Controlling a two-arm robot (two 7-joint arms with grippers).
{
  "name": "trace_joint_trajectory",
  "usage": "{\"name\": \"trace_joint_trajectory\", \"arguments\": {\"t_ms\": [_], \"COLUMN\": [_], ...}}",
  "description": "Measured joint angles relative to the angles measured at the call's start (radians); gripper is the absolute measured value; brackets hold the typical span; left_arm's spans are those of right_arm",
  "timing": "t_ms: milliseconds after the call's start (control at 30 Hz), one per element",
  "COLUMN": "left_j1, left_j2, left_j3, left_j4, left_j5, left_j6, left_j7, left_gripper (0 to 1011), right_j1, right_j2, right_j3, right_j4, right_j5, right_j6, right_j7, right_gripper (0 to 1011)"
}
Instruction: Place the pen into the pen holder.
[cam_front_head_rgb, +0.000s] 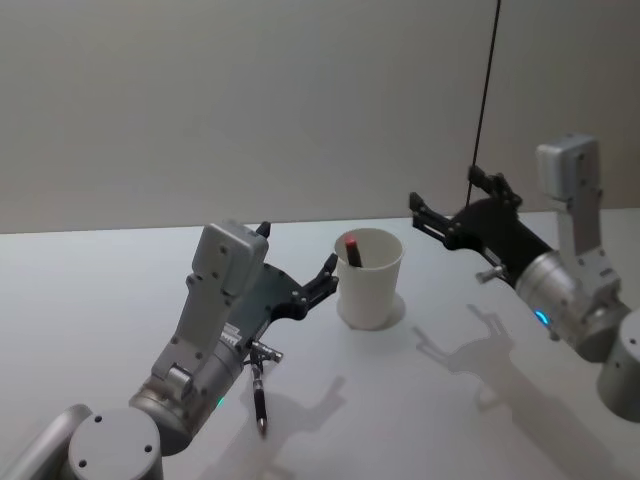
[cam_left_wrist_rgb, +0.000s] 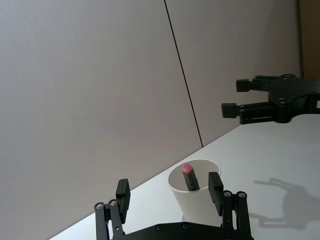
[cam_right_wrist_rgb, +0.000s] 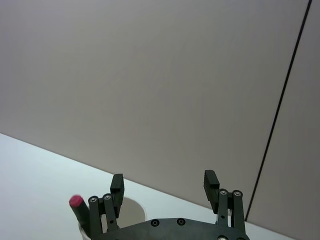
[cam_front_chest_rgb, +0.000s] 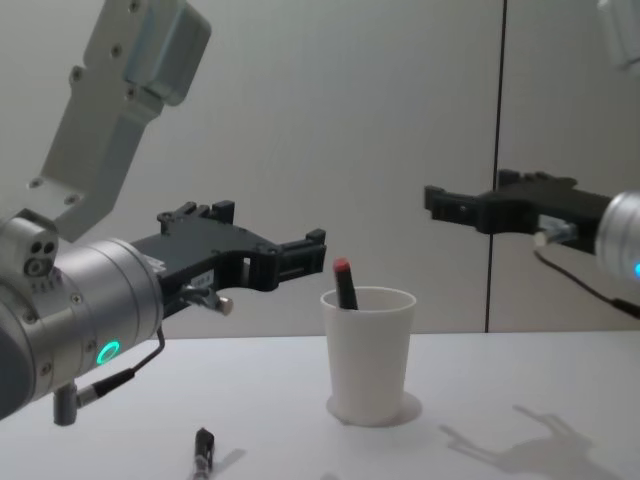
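Pen (cam_front_head_rgb: 352, 248) sits in pen holder (cam_front_head_rgb: 370, 295), looks done. Left gripper (cam_left_wrist_rgb: 168, 185) beside holder, spread, empty; right gripper (cam_front_head_rgb: 417, 213) spread too. Next: pull clear without bumping holder.

Red-tipped pen (cam_front_head_rgb: 351, 249) leans inside upright white pen holder (cam_front_head_rgb: 368, 292).

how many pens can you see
2. A red-ended pen stands in the white cup; a dark pen lies on the table by the left arm. The cup could hide more.
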Motion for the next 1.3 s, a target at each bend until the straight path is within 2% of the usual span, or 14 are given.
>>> {"name": "trace_joint_trajectory", "arguments": {"t_ms": [233,600,1033,1300], "left_j1": [0.000,0.000,0.000,0.000], "left_j2": [0.000,0.000,0.000,0.000], "left_j3": [0.000,0.000,0.000,0.000], "left_j4": [0.000,0.000,0.000,0.000], "left_j5": [0.000,0.000,0.000,0.000], "left_j6": [0.000,0.000,0.000,0.000], "left_j7": [0.000,0.000,0.000,0.000], "left_gripper": [1000,1000,1000,1000], "right_j1": [-0.071,-0.162,-0.258,-0.297], "right_j2": [0.053,0.118,0.183,0.209], "right_j3": [0.023,0.052,0.079,0.091], "right_j4": [-0.117,-0.245,-0.358,-0.403], "right_j5": [0.020,0.054,0.086,0.100], "right_j6": [0.086,0.181,0.255,0.279], "right_j7": [-0.016,-0.040,-0.069,-0.079], "right_gripper": [1001,1001,1001,1001]}}
